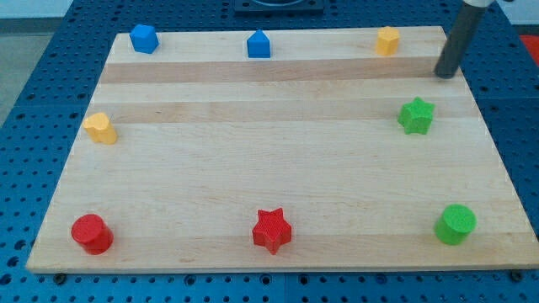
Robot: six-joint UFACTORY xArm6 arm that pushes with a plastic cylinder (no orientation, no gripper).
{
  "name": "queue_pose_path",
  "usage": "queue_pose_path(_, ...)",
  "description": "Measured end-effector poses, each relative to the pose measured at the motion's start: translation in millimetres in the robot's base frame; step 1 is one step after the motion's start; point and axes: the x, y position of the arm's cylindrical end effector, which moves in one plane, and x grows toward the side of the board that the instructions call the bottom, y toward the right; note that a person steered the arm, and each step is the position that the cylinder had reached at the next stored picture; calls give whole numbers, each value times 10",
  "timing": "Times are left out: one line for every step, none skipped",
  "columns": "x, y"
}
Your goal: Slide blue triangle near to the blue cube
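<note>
Layout: blocks sit spread round the perimeter of the wooden board [278, 168], centre left bare, so each piece can be reached w/o disturbing another.

Task items:
- blue triangle [258, 44]: top edge, approx. centre of frame, pointed top, standing upright.
- blue cube [144, 38]: top edge, upper left of frame. Well apart from the triangle; nothing lies between them along that edge.

Other blocks:
- yellow block [387, 40], upper right, shape looks hexagonal but not certain.
- yellow block at left edge [100, 128], mid-height.
- green star [416, 115], right side.
- green cylinder [456, 224], lower right.
- red star [272, 231], bottom centre.
- red cylinder [91, 233], lower left.

Tool pose: dark rod enters from the upper right corner, leaning slightly, upper part cut by the frame. My tip [444, 74] sits at the board's right edge, just right of the upper-right yellow block, above the green star, touching no block. No jaws on this tool; plain rod, nothing held or clamped.

Judgement: push not yet begun. The tip is well to the right of the triangle, i.e. on the correct side for a leftward shove toward the cube. Approach path should clear the upper-right yellow block, which lies between tip and triangle.
</note>
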Motion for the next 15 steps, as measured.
queue_pose_path(-77,-529)
queue_pose_path(-92,-1005)
queue_pose_path(-222,-1576)
queue_pose_path(-520,-2009)
queue_pose_path(-765,-2296)
queue_pose_path(-875,-2585)
queue_pose_path(-874,-2874)
queue_pose_path(-845,-2845)
queue_pose_path(-713,-2776)
queue_pose_path(-601,-2776)
queue_pose_path(-553,-2883)
queue_pose_path(-354,-2895)
queue_pose_path(-311,-2895)
queue_pose_path(-359,-2895)
queue_pose_path(-489,-2925)
